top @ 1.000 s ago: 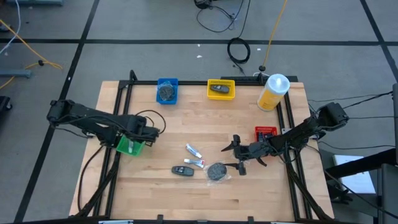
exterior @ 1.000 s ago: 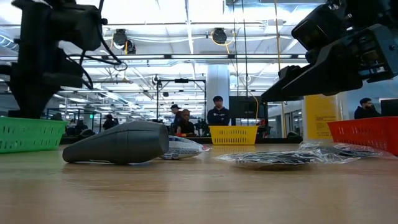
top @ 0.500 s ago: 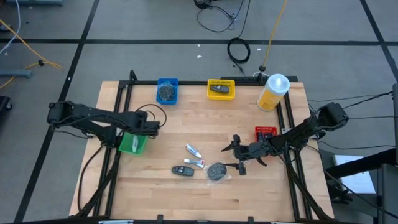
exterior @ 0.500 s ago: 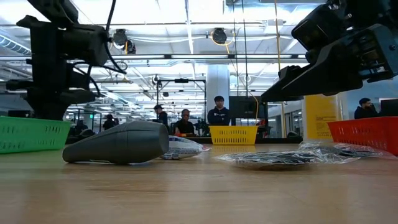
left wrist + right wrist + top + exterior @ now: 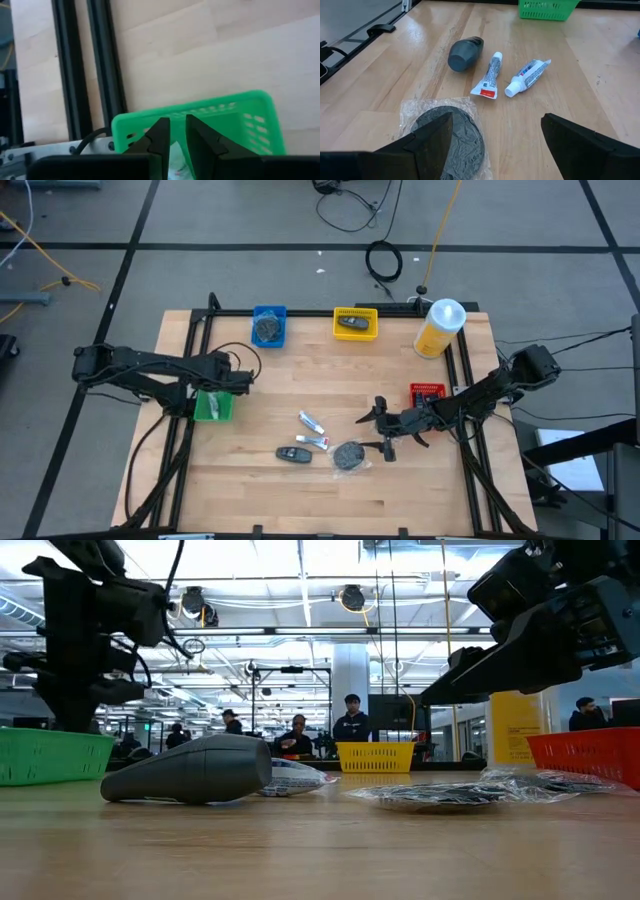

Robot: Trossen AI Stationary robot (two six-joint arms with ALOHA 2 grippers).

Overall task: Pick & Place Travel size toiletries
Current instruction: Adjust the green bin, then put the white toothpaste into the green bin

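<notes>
In the high view the left pincer (image 5: 240,376) sits at the left side of the wooden tabletop (image 5: 420,490), just above the upper edge of the green tray (image 5: 212,407). Its own wrist view shows the two dark fingers (image 5: 161,137) drawn nearly together with only a thin gap, and nothing gripped between them; the green tray's rim lies right past the tips, and something pale shows inside the tray just beyond them, too cropped to identify. The right pincer (image 5: 380,430) hovers right of the picture's centre with its fingers spread wide and holding nothing. In its wrist view the two fingers (image 5: 435,142) straddle the lower part of the frame, one of them over the edge of the grey disc in clear wrap (image 5: 447,132); whether it touches the wrap cannot be told. That disc (image 5: 348,456) lies just left of the right pincer in the high view. Beyond it are the dark oblong bottle (image 5: 465,53) and two slim white tubes (image 5: 490,75) (image 5: 527,76), lying side by side and apart from one another. Along the top edge of the tabletop a blue tray (image 5: 268,326) holds another grey disc and a yellow tray (image 5: 355,323) holds a dark item, with a tall yellow bottle (image 5: 440,328) to their right. A red tray (image 5: 428,393) sits at the right edge, partly under the right arm. In the low view, people stand in the room behind.
</notes>
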